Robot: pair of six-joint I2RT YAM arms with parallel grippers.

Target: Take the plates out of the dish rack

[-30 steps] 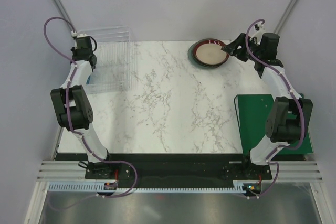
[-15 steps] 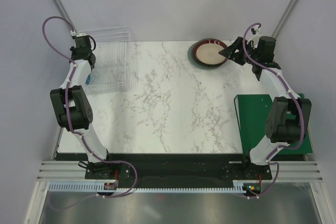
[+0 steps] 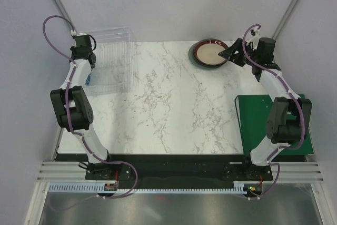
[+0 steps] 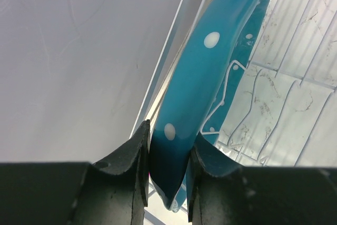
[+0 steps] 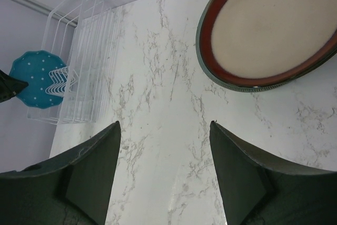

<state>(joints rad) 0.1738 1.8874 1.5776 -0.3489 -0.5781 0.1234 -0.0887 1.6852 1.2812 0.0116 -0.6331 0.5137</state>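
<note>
The clear dish rack (image 3: 113, 61) stands at the table's far left; it also shows in the right wrist view (image 5: 87, 67). My left gripper (image 4: 167, 146) is shut on the rim of the turquoise white-specked plate (image 4: 205, 77), which stands on edge at the rack's left side (image 3: 89, 79) (image 5: 37, 77). The brown-rimmed cream plate (image 3: 210, 52) lies flat on a grey-green plate at the far right of the table (image 5: 274, 27). My right gripper (image 3: 231, 55) is open and empty beside that stack, its fingers (image 5: 95, 177) wide apart above bare marble.
A flat green mat (image 3: 258, 119) lies at the table's right edge under the right arm. The grey wall (image 4: 79, 51) is close on the left of the rack. The marble tabletop (image 3: 168, 109) spans the middle.
My right gripper has moved a little to the left and toward the front and tilted. The left gripper stays at the rack.
</note>
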